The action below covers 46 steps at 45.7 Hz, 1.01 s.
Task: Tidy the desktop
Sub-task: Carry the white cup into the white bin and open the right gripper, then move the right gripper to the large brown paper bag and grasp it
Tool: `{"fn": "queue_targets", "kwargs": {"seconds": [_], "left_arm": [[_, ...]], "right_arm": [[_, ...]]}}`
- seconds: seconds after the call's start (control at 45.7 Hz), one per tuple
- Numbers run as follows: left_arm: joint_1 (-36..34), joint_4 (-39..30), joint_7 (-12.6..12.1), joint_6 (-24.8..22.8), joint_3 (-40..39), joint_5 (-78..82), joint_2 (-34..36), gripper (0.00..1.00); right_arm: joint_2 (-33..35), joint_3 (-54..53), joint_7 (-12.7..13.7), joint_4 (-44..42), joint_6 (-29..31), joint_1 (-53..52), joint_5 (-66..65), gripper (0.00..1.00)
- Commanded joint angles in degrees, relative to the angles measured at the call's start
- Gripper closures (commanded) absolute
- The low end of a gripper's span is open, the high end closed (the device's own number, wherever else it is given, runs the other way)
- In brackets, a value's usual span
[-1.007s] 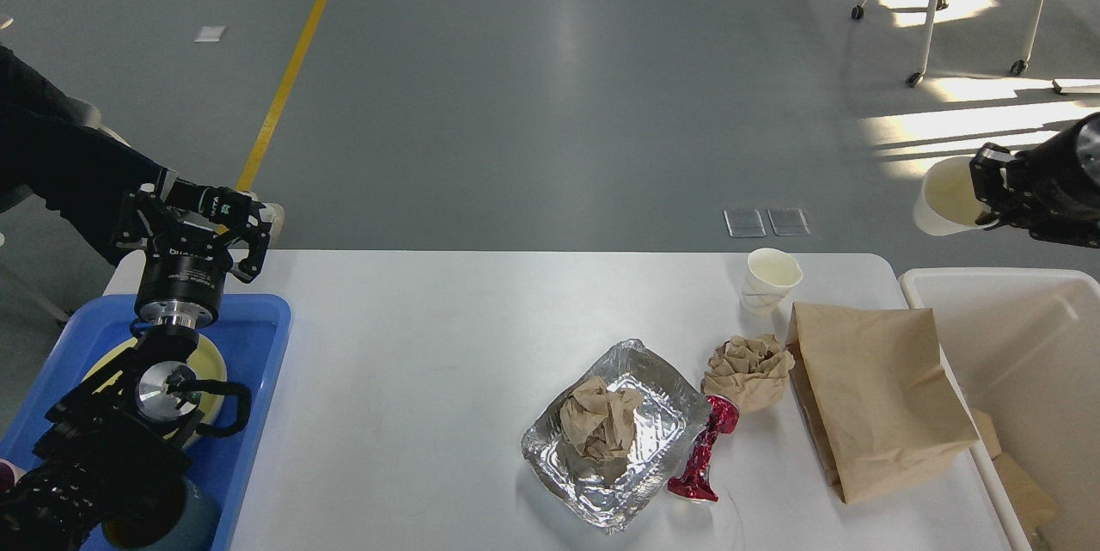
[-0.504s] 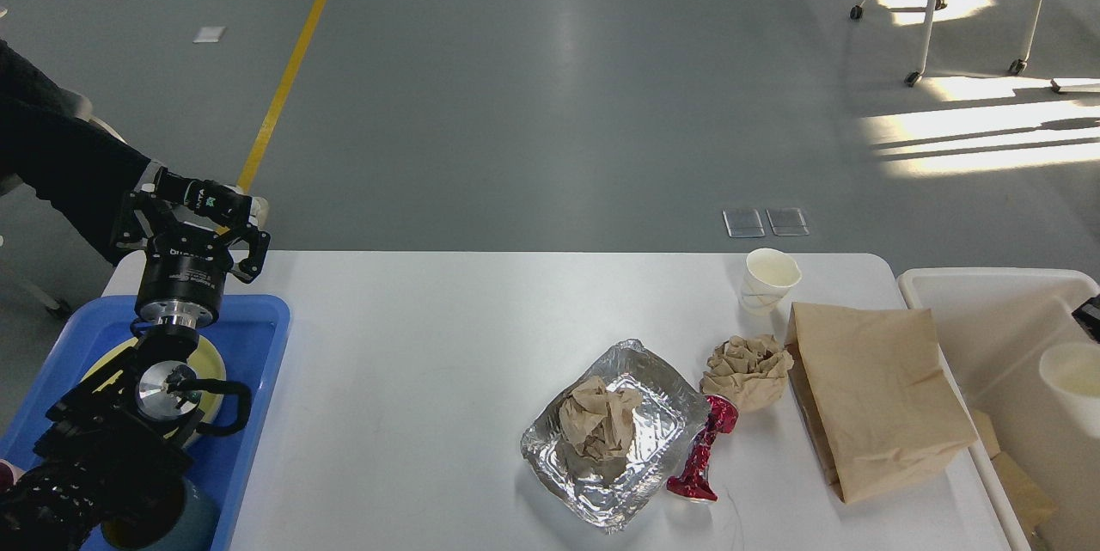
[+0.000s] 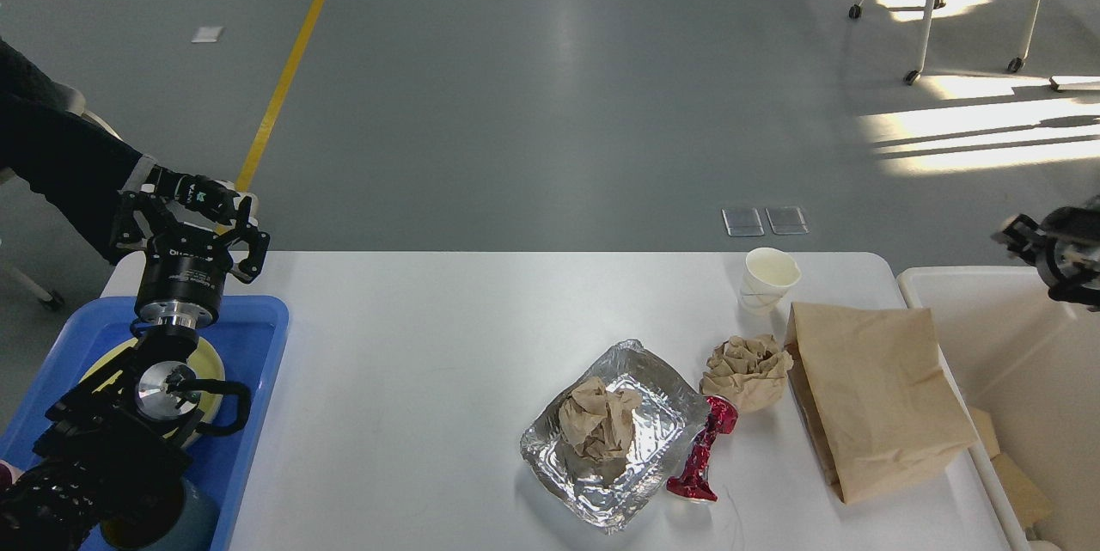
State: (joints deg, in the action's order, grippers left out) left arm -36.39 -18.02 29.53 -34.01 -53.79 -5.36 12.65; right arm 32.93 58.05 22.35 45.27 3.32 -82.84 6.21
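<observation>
Resting on the desktop (image 3: 412, 379): two crumpled papers, one cup; left tool wide open, right tool's spread unclear.

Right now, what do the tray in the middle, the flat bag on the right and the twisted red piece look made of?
The tray looks like thin aluminium foil: silver, shiny, creased and dented walls. The bag looks like matte brown kraft paper with soft folds and a sharp edge. The red piece seems metallic foil or plastic wrapper, glossy with bright glints; which one I cannot tell. All lie on the desktop.
</observation>
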Motion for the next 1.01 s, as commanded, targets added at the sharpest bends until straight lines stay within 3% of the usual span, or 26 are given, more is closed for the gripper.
{"fn": "queue_targets", "kwargs": {"seconds": [0.0,0.153,0.46,0.679,0.854,0.985], "left_arm": [[0.0,0.0,0.0,0.0,0.0,0.0,0.0,0.03],[0.0,0.0,0.0,0.0,0.0,0.0,0.0,0.03],[0.0,0.0,0.0,0.0,0.0,0.0,0.0,0.03],[0.0,0.0,0.0,0.0,0.0,0.0,0.0,0.03],[0.0,0.0,0.0,0.0,0.0,0.0,0.0,0.03],[0.0,0.0,0.0,0.0,0.0,0.0,0.0,0.03]], "right_arm": [[-0.9,0.1,0.1,4.7,12.5,-12.3,-0.1,0.0],[-4.4,-0.1,0.1,11.3,23.3,-23.5,0.0,0.0],[-7.8,-0.4,0.0,29.7,29.5,-40.3,-0.1,0.0],[-7.9,-1.1,-0.3,31.5,39.4,-50.7,0.0,0.0],[-7.3,0.0,0.0,30.9,37.5,-44.0,-0.8,0.0],[-5.9,2.8,0.0,30.7,29.9,-34.3,-1.4,0.0]]}}
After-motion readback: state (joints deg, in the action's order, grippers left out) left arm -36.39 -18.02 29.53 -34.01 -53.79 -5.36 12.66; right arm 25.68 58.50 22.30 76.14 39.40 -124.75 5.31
